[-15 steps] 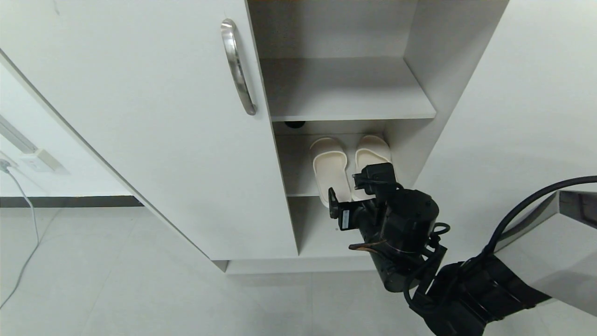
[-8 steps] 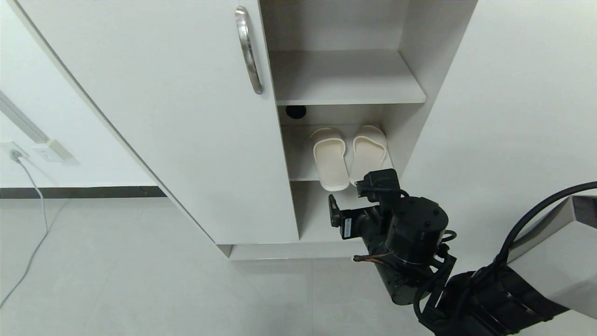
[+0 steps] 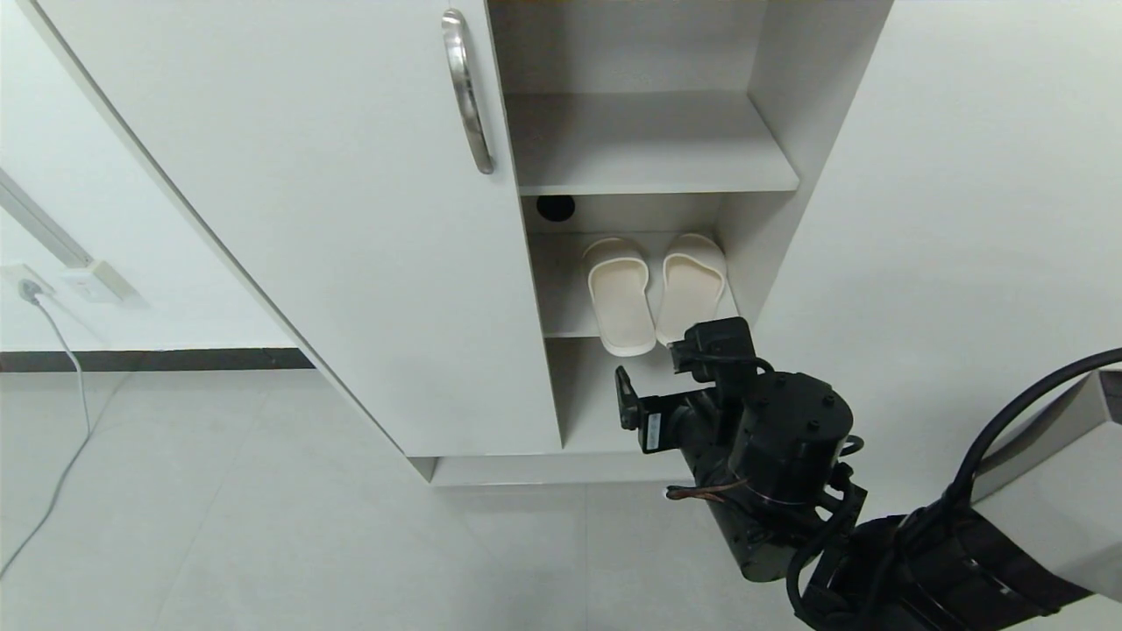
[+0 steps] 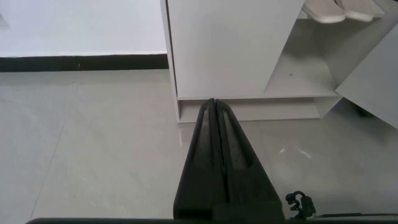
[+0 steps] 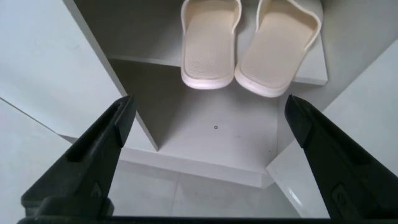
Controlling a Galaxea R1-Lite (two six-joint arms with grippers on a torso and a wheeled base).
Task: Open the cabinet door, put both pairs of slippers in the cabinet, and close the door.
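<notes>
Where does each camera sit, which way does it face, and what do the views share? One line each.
Head view: on the head, looking down at the open cabinet; the right gripper shows before it.
Left wrist view: low, facing the floor and cabinet's base; its shut left gripper shows.
Right wrist view: near the lower shelves, facing the slippers; its open fingers show.
Shared: slippers, in all three.

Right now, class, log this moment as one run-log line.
door: open | slippers: one pair on middle shelf | right gripper: open, empty | left gripper: shut
</notes>
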